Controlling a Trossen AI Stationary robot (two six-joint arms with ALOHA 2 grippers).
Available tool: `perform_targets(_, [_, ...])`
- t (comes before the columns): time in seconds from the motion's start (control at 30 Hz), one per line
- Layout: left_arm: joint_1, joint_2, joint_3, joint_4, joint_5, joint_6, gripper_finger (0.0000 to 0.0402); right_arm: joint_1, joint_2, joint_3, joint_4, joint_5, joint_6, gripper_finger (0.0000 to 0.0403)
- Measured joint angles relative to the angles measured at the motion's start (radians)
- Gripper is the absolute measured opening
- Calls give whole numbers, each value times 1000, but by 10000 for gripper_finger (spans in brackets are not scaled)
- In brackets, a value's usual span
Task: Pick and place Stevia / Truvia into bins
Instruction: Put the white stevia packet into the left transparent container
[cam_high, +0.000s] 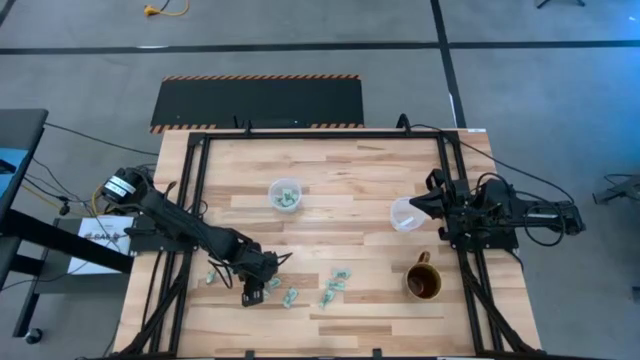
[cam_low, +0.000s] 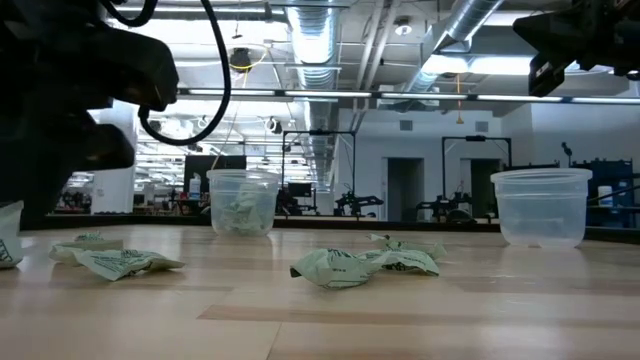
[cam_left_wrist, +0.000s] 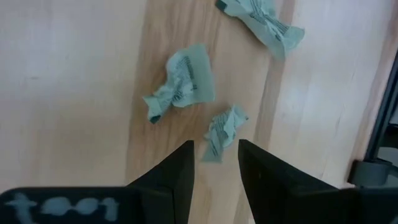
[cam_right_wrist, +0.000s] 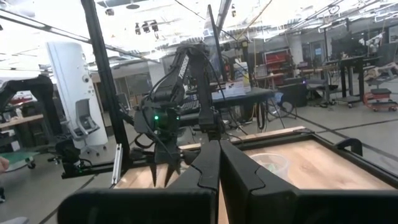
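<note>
Several crumpled green and white Stevia sachets (cam_high: 335, 285) lie on the near part of the wooden table (cam_high: 340, 165), also in the low view (cam_low: 365, 265). My left gripper (cam_high: 254, 293) hangs over the left cluster. In the left wrist view it (cam_left_wrist: 216, 146) is open, with one sachet (cam_left_wrist: 222, 129) lying just beyond and between its fingertips, and two more sachets (cam_left_wrist: 183, 84) farther off. One clear cup (cam_high: 286, 195) holds a few sachets (cam_low: 243, 205). The other clear cup (cam_high: 405, 214) looks empty (cam_low: 542, 205). My right gripper (cam_high: 420, 205) is shut and empty beside that cup (cam_right_wrist: 217, 163).
A brown mug (cam_high: 422, 282) with a handle stands at the near right. Dark metal frame rails (cam_high: 195, 180) run along the table's left, right and far edges. A black mat (cam_high: 258, 102) lies on the floor beyond the table.
</note>
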Motion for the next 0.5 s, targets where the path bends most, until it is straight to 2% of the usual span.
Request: perform_targets(0.5, [-41, 0, 0, 12, -41, 31, 112, 0, 0, 0, 0, 0, 0, 0])
